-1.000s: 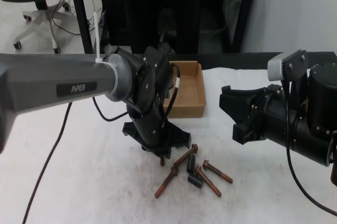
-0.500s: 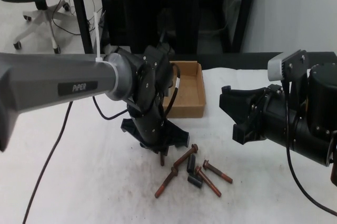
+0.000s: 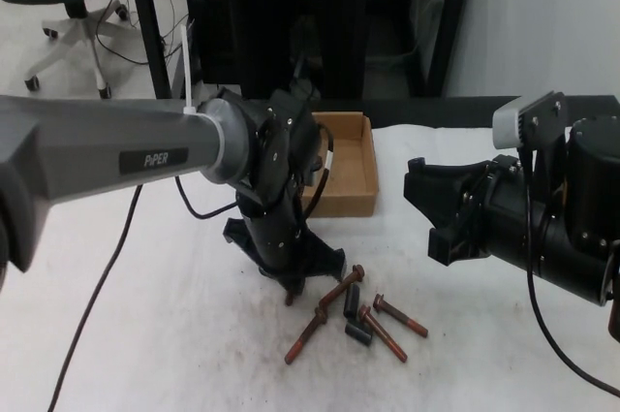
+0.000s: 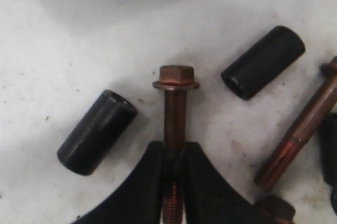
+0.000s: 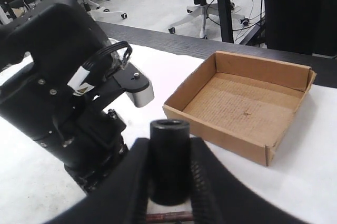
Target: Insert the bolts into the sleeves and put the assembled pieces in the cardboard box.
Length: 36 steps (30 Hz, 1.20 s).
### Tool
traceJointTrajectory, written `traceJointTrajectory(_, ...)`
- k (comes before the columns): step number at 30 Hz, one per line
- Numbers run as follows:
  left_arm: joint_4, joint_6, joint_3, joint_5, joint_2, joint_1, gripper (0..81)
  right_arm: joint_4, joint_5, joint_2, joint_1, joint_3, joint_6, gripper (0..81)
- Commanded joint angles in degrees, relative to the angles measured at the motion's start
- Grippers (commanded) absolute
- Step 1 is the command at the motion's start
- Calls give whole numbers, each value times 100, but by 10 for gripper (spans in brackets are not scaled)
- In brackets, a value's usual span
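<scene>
Bolt (image 4: 175, 103), rusty brown with a flanged hex head, is down at the white bench (image 4: 79, 34) between two black sleeves (image 4: 97, 132). I see my left gripper (image 4: 172, 153) pinching its threaded shank. My right gripper (image 5: 169, 153) clamps a third sleeve (image 5: 169, 129) upright near the cardboard box (image 5: 242, 103).

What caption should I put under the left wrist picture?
Left gripper grips a rusty bolt, with a black sleeve lying beside it.
</scene>
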State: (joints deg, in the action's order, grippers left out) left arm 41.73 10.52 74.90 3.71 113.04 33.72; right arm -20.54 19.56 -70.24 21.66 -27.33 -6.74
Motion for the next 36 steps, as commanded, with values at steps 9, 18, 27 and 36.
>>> traceJointTrajectory(9, 1648, -2265, 187, -957, -803, -12, 2, -71, 52, 46, -24, -40, -13, 8)
traceJointTrajectory(18, 1782, -2653, -373, -897, -1061, -81, 2, -71, 388, 46, -24, -40, -13, 8)
traceJointTrajectory(27, 971, -2706, -1074, -642, -1061, -81, 2, -71, 484, 46, -24, -40, -13, 8)
traceJointTrajectory(36, 586, -2733, -1234, -25, -1061, -81, 22, -71, 484, 46, -24, -40, -13, 8)
